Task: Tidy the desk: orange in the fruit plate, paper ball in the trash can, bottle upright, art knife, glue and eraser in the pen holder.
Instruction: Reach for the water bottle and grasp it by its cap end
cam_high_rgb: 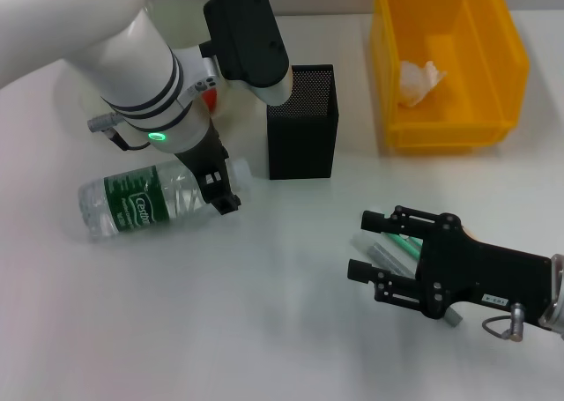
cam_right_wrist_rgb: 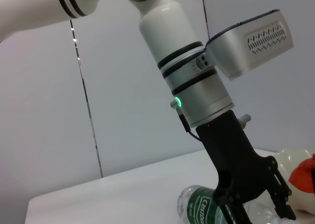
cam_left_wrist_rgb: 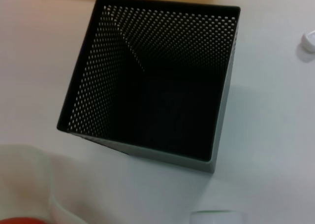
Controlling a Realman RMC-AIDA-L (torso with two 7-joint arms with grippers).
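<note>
The clear bottle [cam_high_rgb: 141,203] with a green label lies on its side at the left; it also shows in the right wrist view [cam_right_wrist_rgb: 202,209]. My left gripper [cam_high_rgb: 222,189] is down at its neck end, its fingers [cam_right_wrist_rgb: 283,204] spread on either side of the bottle. My right gripper [cam_high_rgb: 366,244] is open at the front right, low over a green and white stick-like item [cam_high_rgb: 397,242] lying on the table. The black mesh pen holder [cam_high_rgb: 302,123] stands in the middle; the left wrist view shows its inside [cam_left_wrist_rgb: 167,106] dark. The paper ball [cam_high_rgb: 421,79] lies in the yellow bin [cam_high_rgb: 449,132].
A white plate [cam_right_wrist_rgb: 295,157] holding something red-orange [cam_right_wrist_rgb: 301,171] sits behind my left arm, and its red shows in the head view [cam_high_rgb: 210,87]. The yellow bin stands at the back right, just right of the pen holder. The bottle's white cap [cam_left_wrist_rgb: 216,216] points toward the holder.
</note>
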